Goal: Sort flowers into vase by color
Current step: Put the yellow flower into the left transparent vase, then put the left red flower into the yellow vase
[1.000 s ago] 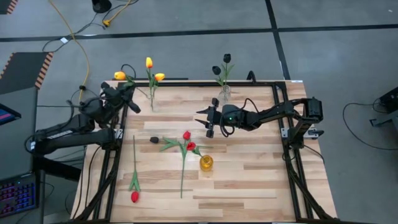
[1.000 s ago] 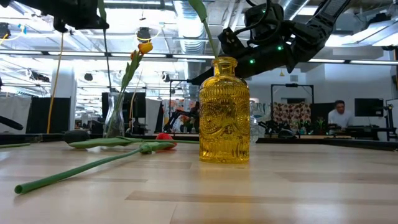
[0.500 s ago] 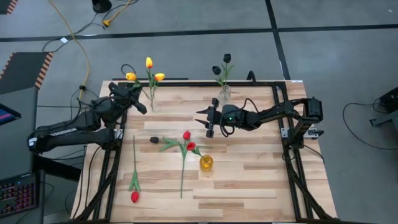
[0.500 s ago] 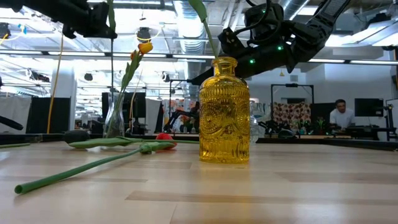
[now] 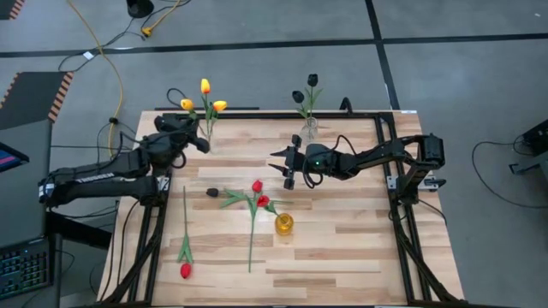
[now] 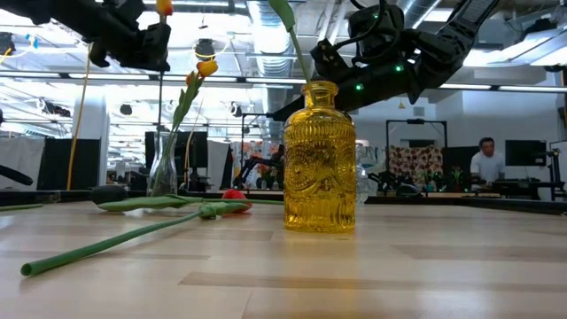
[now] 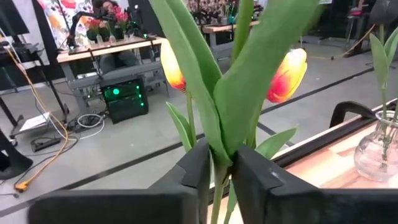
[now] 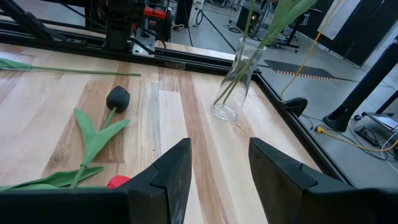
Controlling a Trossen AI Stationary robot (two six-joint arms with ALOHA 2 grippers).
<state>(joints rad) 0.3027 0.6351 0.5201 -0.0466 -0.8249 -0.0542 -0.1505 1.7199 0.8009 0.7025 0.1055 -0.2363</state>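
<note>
Up at the far left corner of the table (image 5: 342, 248), the left gripper (image 5: 199, 142) sits right at the clear vase (image 6: 163, 170) holding the yellow-orange tulips (image 5: 205, 86). In the left wrist view its fingers (image 7: 252, 177) bracket a green stem with only a narrow gap on either side — whether they pinch it or merely flank it I cannot tell. The right gripper (image 5: 288, 162) hovers mid-table with its jaws apart, holding nothing. Two black tulips (image 5: 312, 80) stand in another clear vase (image 5: 309, 128) at the far edge. One red tulip leans out of the yellow glass vase (image 6: 319, 158) and another lies on the table beside it — a third red tulip (image 5: 185, 270) lies flat near the left edge, and one black tulip (image 8: 117, 98) lies on the wood between them.
</note>
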